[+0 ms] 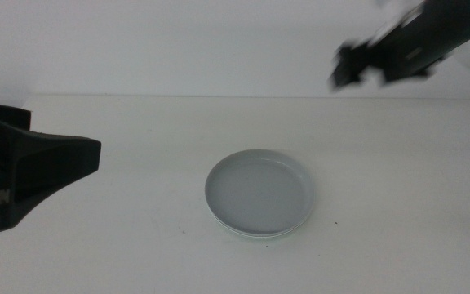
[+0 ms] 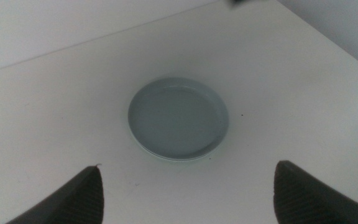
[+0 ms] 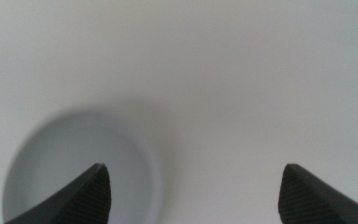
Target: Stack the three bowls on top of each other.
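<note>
Left gripper [image 1: 96,155]: near left, fingers spread, empty. Right gripper [image 1: 349,69]: raised, likewise. Bowl stack [image 1: 259,193]: grey uppermost, mid-tabletop [image 1: 382,163]. Withdraw clear without nudging.

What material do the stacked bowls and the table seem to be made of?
The grey bowl on top looks like matte plastic or glazed ceramic: smooth, even colour, soft sheen; uncertain which. Paler rims peek out beneath it. The table seems white laminate, flat and matte.

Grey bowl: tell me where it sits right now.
In the middle view the grey bowl sits on top of the stack at the table's centre, between the open left gripper and the raised, open right gripper.
</note>
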You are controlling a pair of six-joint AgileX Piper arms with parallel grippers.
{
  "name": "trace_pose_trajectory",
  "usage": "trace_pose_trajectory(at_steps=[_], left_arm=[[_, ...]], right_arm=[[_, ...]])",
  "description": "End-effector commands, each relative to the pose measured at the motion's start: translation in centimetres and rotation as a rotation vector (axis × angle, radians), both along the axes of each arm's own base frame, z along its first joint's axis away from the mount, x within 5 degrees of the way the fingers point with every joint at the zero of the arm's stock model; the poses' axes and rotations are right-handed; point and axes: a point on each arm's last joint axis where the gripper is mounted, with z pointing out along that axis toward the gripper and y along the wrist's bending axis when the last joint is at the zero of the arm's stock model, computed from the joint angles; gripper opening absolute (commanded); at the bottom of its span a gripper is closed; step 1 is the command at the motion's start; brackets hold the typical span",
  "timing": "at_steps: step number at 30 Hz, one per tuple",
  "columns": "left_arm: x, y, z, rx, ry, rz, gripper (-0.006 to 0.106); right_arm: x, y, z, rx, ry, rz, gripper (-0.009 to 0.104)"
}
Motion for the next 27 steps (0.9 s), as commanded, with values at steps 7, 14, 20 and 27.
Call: trace_pose_trajectory(at_steps=[7,14,20,27], left_arm=[[0.0,0.0,0.0,-0.011,-0.003,0.009,0.094],[0.0,0.0,0.0,-0.011,-0.003,0.009,0.094],[0.0,0.0,0.0,-0.012,-0.005,0.009,0.094],[0.0,0.1,0.0,-0.008,-0.006,0.011,0.094]], right_arm=[[-10.7,-7.0,8.9,0.038,-0.332,-0.185,0.092],[-18.7,-8.6,5.1,0.122,-0.570,-0.191,0.092],[-19.5,-8.6,5.1,0.148,-0.563,-0.199,0.092],[-19.5,-8.6,5.3,0.173,-0.575,-0.205,0.091]])
